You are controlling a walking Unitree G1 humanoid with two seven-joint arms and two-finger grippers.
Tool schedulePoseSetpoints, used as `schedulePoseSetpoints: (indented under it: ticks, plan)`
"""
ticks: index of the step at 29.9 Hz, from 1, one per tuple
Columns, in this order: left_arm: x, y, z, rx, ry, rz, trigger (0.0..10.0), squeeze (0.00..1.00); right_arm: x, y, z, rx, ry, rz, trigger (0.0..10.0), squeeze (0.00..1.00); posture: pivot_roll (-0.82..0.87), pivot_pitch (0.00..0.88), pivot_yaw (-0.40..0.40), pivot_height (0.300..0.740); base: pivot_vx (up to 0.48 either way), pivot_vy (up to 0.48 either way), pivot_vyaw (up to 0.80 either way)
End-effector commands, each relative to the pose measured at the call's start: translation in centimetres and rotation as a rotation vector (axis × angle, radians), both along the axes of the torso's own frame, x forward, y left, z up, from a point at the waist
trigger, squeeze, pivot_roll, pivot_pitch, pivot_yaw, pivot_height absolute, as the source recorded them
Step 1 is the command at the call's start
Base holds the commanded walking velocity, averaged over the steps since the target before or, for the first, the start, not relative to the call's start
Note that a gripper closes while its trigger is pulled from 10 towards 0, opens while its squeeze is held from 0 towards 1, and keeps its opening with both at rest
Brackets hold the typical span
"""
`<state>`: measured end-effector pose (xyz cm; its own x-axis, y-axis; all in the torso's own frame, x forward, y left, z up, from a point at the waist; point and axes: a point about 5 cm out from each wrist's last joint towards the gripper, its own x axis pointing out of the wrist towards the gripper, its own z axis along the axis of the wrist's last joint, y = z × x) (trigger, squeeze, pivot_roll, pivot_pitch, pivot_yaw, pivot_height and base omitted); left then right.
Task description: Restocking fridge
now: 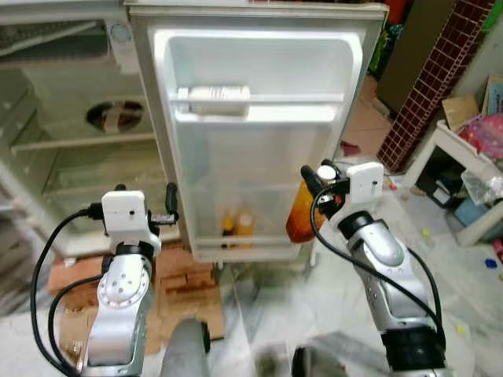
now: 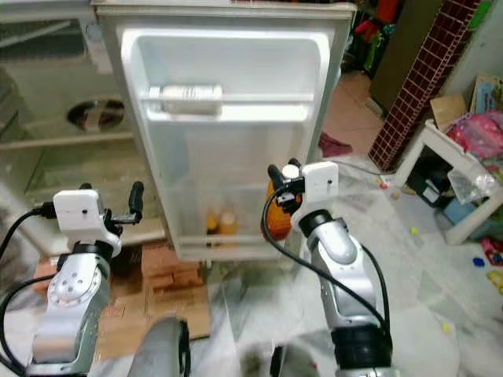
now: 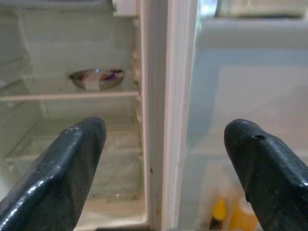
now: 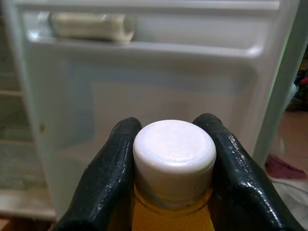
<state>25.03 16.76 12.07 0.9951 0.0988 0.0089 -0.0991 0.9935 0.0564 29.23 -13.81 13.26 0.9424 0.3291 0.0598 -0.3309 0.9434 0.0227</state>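
One bottle of orange liquid [image 1: 301,210], white-capped, hangs upright in the right gripper [image 4: 173,159], whose two black fingers [image 4: 113,173] clamp the neck just under the cap on either side. The bottle sits just off the outer edge of the open fridge door [image 1: 259,118], near its lower corner, above the floor.

Two smaller yellow-orange bottles [image 1: 237,224] stand side by side in the door's bottom shelf, toward its hinge-side half. A pale cylindrical container [image 1: 214,100] lies on its side in the door's upper shelf, at the hinge-side end.

Left gripper [image 3: 168,159] is raised in front of the fridge, level with the door's hinge edge; its fingers [image 3: 62,178] are spread wide with nothing between them. Through the gap the left wrist view takes in the hinge line, the fridge interior on one side and the door liner on the other.

Fridge interior [image 1: 71,157]: a metal bowl [image 1: 115,115] with something dark in it rests on a middle shelf, toward the back. A clear drawer sits below that shelf.

Floor [image 1: 267,306]: pale marble-like tiles, with flattened cardboard [image 1: 185,294] lying at the base of the fridge under the door's hinge side. Far right, a white low table [image 1: 460,157] carries pink and clear bags; small bits lie scattered on the floor around it. A red-brown tiled column [image 1: 432,78] stands behind it.
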Motion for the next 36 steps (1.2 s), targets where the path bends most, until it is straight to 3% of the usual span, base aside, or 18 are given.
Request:
schedulePoseSetpoints:
  ticks: [1, 16, 31, 36]
  plan:
    - [0.3, 0.3, 0.4, 0.004, -0.008, 0.018, 10.0, 0.0, 0.3, -0.2, 0.8, 0.014, -0.036, -0.001, 10.0, 0.0, 0.05, 0.0, -0.041, 0.622, 0.0, 0.0, 0.0]
    - [0.3, 1.1, 0.1, 0.024, 0.015, 0.083, 10.0, 0.0, 0.5, 0.5, 1.2, -0.008, -0.072, 0.038, 10.0, 0.0, 0.05, 0.0, -0.036, 0.622, 0.0, 0.0, 0.0]
    - [0.2, 1.1, 0.0, 0.021, 0.016, 0.088, 10.0, 0.0, 0.5, 1.2, 1.4, -0.029, -0.104, 0.072, 10.0, 0.0, 0.05, 0.0, -0.035, 0.622, 0.369, 0.0, 0.0]
    - [0.2, 1.0, -0.1, 0.018, 0.019, 0.087, 10.0, 0.0, 0.4, 1.4, 1.4, -0.036, -0.109, 0.082, 10.0, 0.0, 0.05, 0.0, -0.032, 0.622, 0.31, 0.365, 0.0]
